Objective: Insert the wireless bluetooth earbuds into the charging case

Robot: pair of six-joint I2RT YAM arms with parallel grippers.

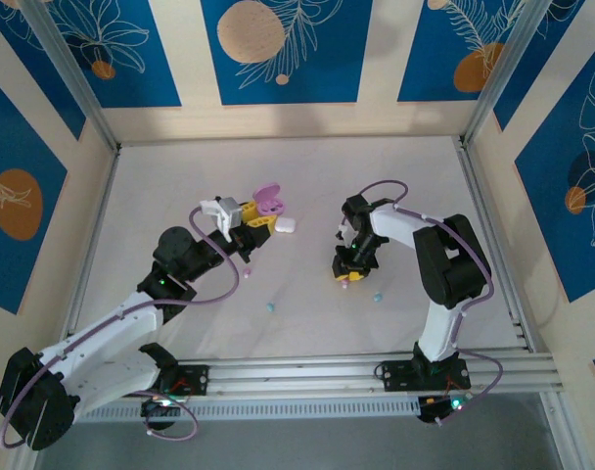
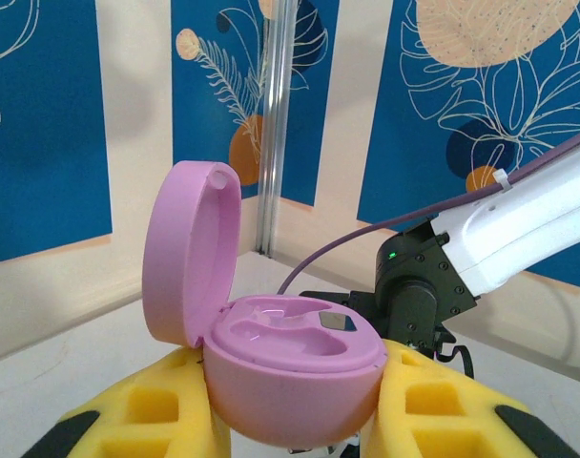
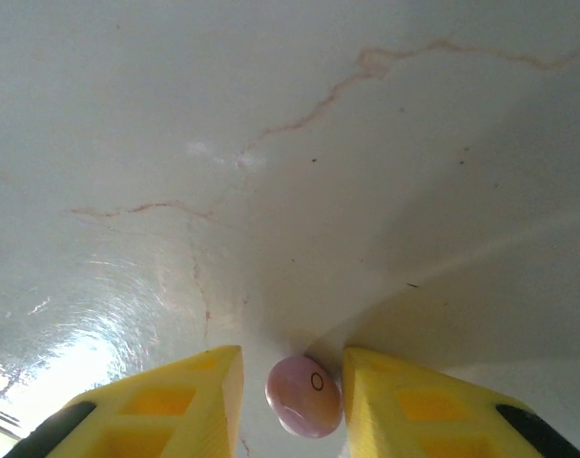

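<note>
A pink charging case (image 2: 295, 367) sits between the yellow fingers of my left gripper (image 2: 295, 420), which is shut on it. Its lid (image 2: 190, 253) stands open and both wells look empty. From above, the case (image 1: 267, 203) is held over the table left of centre. My right gripper (image 1: 346, 274) points down at the table. A pink earbud (image 3: 304, 396) lies between its yellow fingers (image 3: 190, 396). The jaws are open, with a gap on the left side and the right finger close against the earbud.
A white case (image 1: 286, 224) lies on the table just right of the pink one. Two teal earbuds rest on the near table, one (image 1: 270, 306) towards the middle and one (image 1: 378, 296) right of my right gripper. Walls and aluminium rails (image 1: 376, 372) bound the table.
</note>
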